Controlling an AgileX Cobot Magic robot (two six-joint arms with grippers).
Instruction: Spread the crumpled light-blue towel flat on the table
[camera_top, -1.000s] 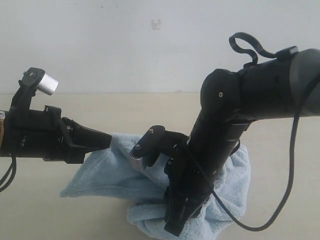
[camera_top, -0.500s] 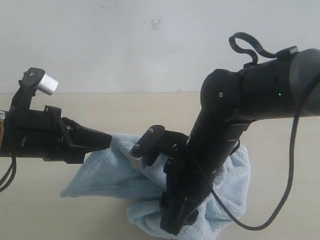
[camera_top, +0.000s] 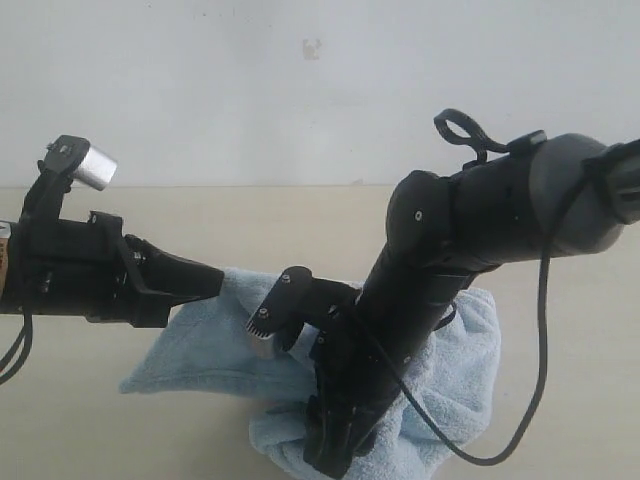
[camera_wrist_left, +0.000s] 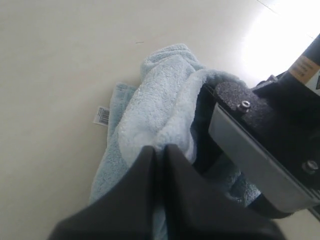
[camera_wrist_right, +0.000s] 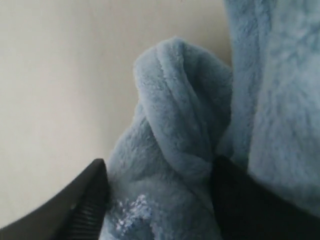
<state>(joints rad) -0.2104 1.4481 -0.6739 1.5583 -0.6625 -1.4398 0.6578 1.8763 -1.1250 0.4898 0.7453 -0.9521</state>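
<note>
The light-blue towel (camera_top: 210, 345) lies crumpled on the beige table (camera_top: 60, 420), bunched toward the front. My left gripper (camera_top: 218, 283) is shut on the towel's far left edge; in the left wrist view its jaws (camera_wrist_left: 160, 150) pinch a raised fold of the towel (camera_wrist_left: 160, 100), with the white label (camera_wrist_left: 102, 115) lying beside it. My right gripper (camera_top: 328, 462) points down into the front bunch. In the right wrist view the right gripper (camera_wrist_right: 157, 180) is open, its fingers (camera_wrist_right: 85, 200) standing on either side of a thick fold of towel (camera_wrist_right: 185, 115).
The white wall (camera_top: 250, 90) rises behind the table's far edge. Bare tabletop (camera_wrist_left: 50, 75) stretches left of the towel. The right arm's dark body (camera_wrist_left: 260, 150) hangs close over the towel's middle, near the left gripper.
The right arm has shifted left and lower, sinking its gripper deeper into the towel's front bunch. The left arm and its grip have not moved.
</note>
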